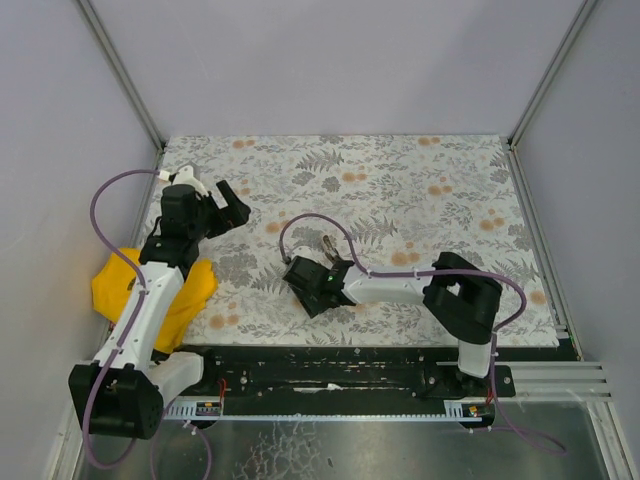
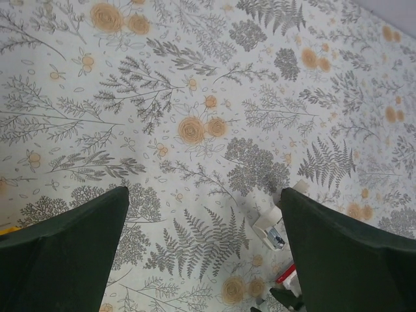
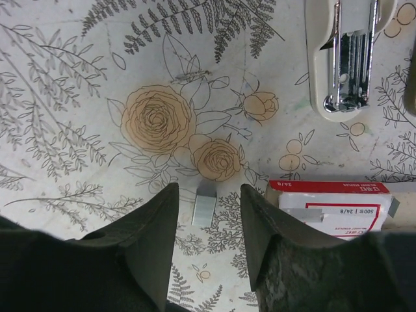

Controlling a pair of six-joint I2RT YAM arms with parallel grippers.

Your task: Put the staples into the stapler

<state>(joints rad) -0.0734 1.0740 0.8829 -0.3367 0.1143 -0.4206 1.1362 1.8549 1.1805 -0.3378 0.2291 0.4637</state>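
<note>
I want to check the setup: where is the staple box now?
In the right wrist view the staple box lies at the lower right, beside the right gripper and below the stapler.

The white tablecloth (image 3: 65,39) is printed with grey ferns and orange roses. The flat staples carton (image 3: 351,208) is coloured red and white.

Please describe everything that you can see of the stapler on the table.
The stapler looks like cream plastic with a rounded end. It lies open on the flowered table cover, so the shiny metal channel along its middle faces up. The top edge of the right wrist view cuts off the rest of it. Nothing but the cover is seen touching it. The staples carton lies near it, apart.
</note>
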